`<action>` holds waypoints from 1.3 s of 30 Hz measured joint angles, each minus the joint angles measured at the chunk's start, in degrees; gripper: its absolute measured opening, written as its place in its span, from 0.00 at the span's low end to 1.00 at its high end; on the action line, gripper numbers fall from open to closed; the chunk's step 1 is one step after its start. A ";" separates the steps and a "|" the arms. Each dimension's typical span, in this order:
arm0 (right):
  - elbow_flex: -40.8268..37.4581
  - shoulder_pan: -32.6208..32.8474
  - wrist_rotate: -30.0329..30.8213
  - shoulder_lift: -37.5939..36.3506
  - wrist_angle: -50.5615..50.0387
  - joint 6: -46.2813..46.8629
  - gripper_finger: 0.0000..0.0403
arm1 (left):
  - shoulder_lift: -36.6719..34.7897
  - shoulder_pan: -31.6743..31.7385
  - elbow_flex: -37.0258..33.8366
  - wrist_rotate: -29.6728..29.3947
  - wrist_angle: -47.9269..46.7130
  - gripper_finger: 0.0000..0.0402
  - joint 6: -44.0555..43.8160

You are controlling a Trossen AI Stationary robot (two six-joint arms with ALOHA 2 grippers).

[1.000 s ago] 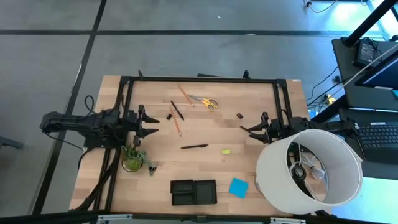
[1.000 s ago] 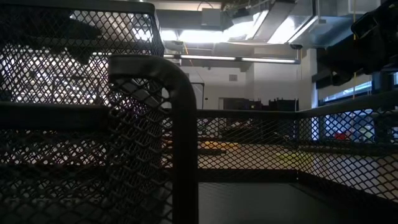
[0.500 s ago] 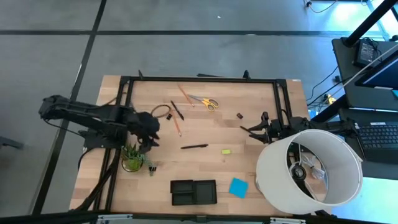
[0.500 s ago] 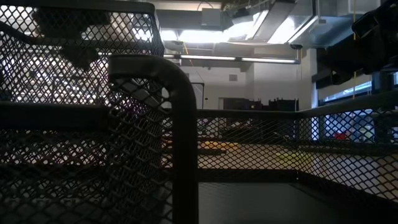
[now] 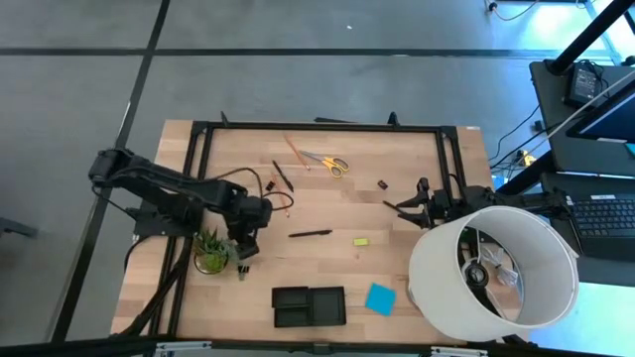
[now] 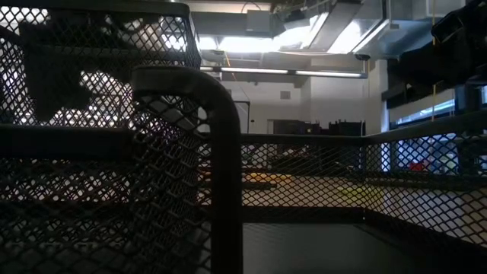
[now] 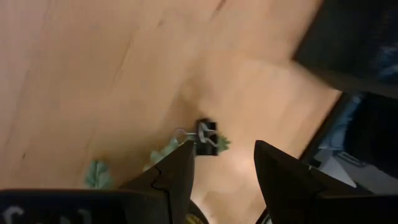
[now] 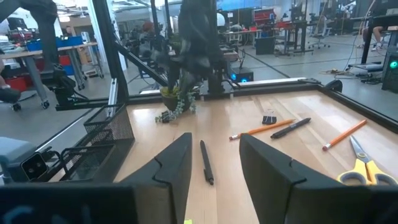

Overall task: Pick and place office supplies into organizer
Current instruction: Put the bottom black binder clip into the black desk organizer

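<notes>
My left gripper is open and points down over a small black clip that lies on the table beside the green potted plant; its fingers stand above the clip, apart from it. My right gripper is open and empty at the table's right, high over the wood. A black pen, a yellow block, the blue note pad, the scissors, pencils and another pen lie on the table. The black organizer stands near the front edge.
A large white lampshade stands at the right front, next to my right arm. More black clips lie on the table, one far left of centre and one far right of centre. A black frame runs round the table. The low view looks through the organizer's mesh wall.
My left gripper has gone toward the table's near edge, from beside the frame's left rail to over the plant and the clip, and has tipped from level to pointing down. My right arm has kept still.
</notes>
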 joint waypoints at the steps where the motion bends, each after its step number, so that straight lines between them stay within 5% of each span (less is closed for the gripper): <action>1: 0.01 0.01 0.00 0.00 0.01 0.00 0.34 | 1.19 0.01 0.00 -0.03 0.09 0.40 -0.28; 18: -0.01 -0.01 0.00 0.00 0.41 0.02 0.34 | 14.73 -0.57 -0.02 6.31 1.54 0.39 1.17; 39: 0.00 0.00 0.00 0.00 0.31 -0.17 0.34 | 15.79 -0.68 -0.07 7.58 3.81 0.29 1.18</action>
